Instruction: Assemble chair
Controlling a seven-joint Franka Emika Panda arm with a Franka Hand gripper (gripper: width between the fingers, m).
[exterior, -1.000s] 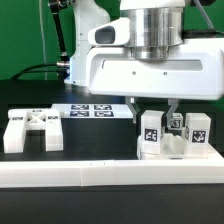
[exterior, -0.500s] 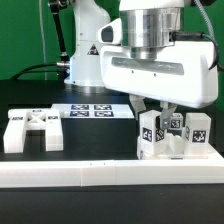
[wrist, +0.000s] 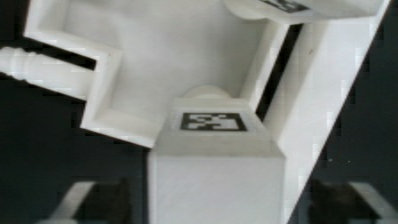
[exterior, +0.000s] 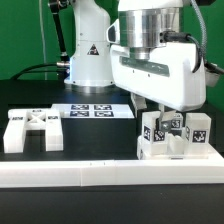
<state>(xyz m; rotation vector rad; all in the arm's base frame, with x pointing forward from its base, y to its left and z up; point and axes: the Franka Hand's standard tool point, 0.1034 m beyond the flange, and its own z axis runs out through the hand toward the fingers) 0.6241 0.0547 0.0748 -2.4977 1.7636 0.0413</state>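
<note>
Nearest cam., long white border frame (exterior: 100, 178) spans front. Behind, ext. view's right: white blocky tagged plastic chair assembly (exterior: 152, 140). Two-finger gripper (exterior: 163, 118) straddles its top, jaws parted w/ gaps either side, holding nothing. Ext. view's left: white cross-braced chair panel (exterior: 30, 130). Farthest: marker board (exterior: 95, 111).

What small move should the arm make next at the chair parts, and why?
Probably lower straight down, then grip. In the wrist view the jaws of the gripper stand apart on both sides of the tagged white piece, with dark gaps between, so it seems not gripped. The piece stands in the chair assembly, and a sideways move could knock it.
</note>
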